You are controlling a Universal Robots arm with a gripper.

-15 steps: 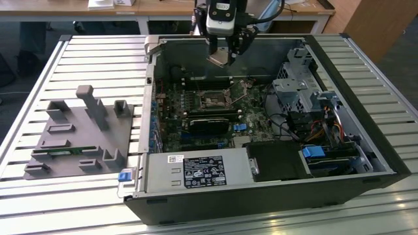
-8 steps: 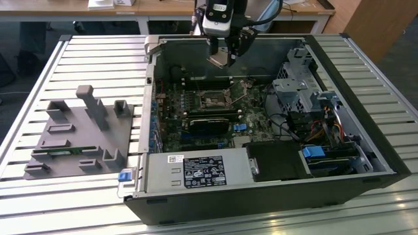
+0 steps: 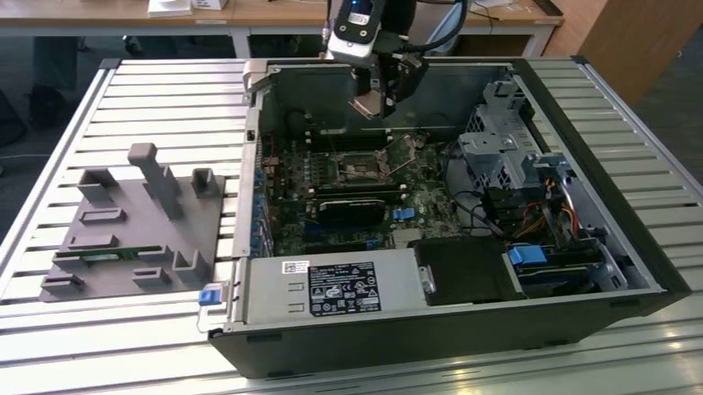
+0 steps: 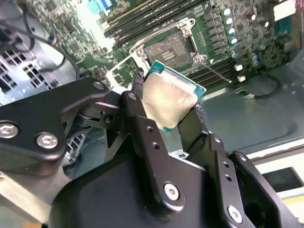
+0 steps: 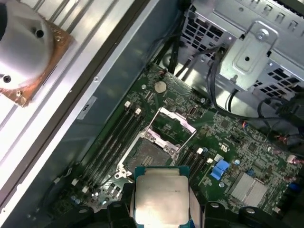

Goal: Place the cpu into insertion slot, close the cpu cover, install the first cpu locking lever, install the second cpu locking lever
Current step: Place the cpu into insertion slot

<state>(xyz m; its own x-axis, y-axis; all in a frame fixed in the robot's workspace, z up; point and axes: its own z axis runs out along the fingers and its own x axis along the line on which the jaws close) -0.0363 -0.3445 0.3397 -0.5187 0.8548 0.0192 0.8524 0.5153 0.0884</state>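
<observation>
My gripper (image 3: 374, 105) hangs over the open computer case, shut on the cpu (image 4: 168, 99), a flat square chip with a silvery top. Black fingers (image 4: 137, 102) clamp two opposite edges of the chip. The cpu (image 5: 161, 197) is tilted and sits above and a little to one side of the insertion slot (image 5: 149, 154), apart from it. The slot (image 4: 171, 51) lies bare with its dark centre showing. The cpu cover (image 5: 171, 126) stands swung up off the slot. A thin locking lever (image 4: 213, 71) sticks out unlatched beside the slot (image 3: 360, 171).
The case walls (image 3: 258, 164) ring the motherboard. A drive cage with cables (image 3: 505, 156) stands at the exterior view's right, and the power supply (image 3: 329, 288) lies along the front. Memory slots (image 5: 111, 137) flank the socket. A grey fixture (image 3: 132, 222) lies on the slatted table. A round robot arm base stands outside the case.
</observation>
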